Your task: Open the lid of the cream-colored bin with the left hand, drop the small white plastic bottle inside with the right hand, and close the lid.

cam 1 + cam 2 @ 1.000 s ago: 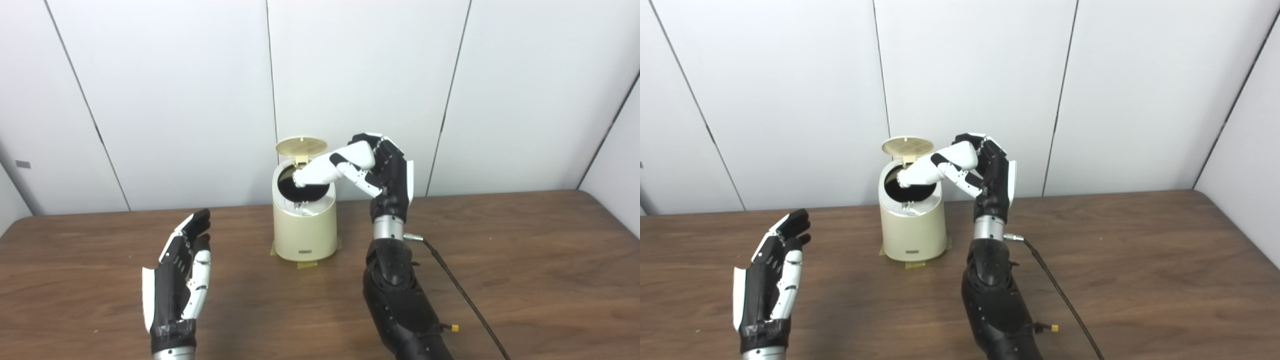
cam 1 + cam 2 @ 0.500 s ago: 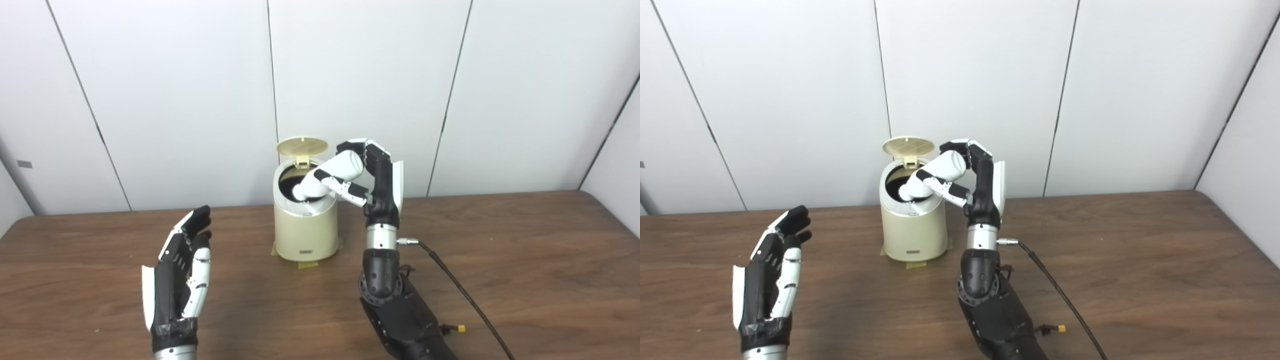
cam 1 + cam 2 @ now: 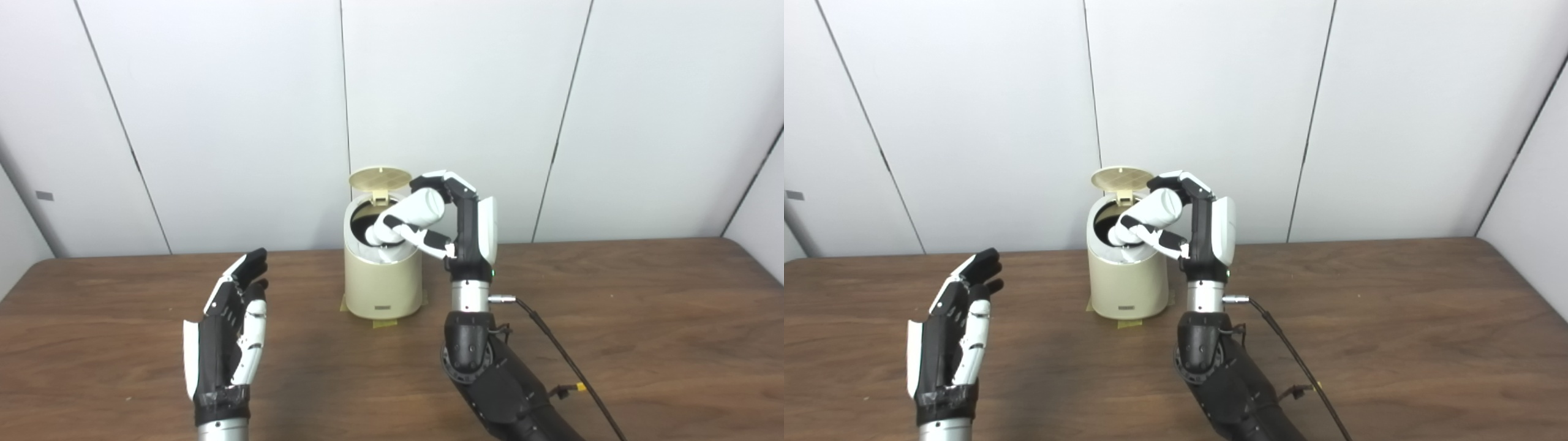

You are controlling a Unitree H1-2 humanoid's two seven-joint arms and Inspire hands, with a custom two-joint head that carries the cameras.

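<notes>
The cream-colored bin [image 3: 383, 285] stands mid-table at the back, its round lid [image 3: 380, 178] tipped up and open on the rear hinge. My right hand [image 3: 456, 217] is raised just right of the bin and shut on the small white plastic bottle [image 3: 404, 217]. The bottle slants down to the left, with its lower end at the dark mouth of the bin. My left hand [image 3: 229, 331] floats open, palm turned right, over the table front left of the bin and holds nothing.
The brown wooden table [image 3: 643, 318] runs to a white panelled wall behind the bin. Yellow tape tabs [image 3: 384, 322] mark the bin's foot. A black cable [image 3: 551, 343] trails from my right wrist across the table to the lower right.
My right hand has come lower and nearer the bin, tipping the bottle steeper so its lower end sits at the opening. The camera has shifted a little left. The left hand has held still.
</notes>
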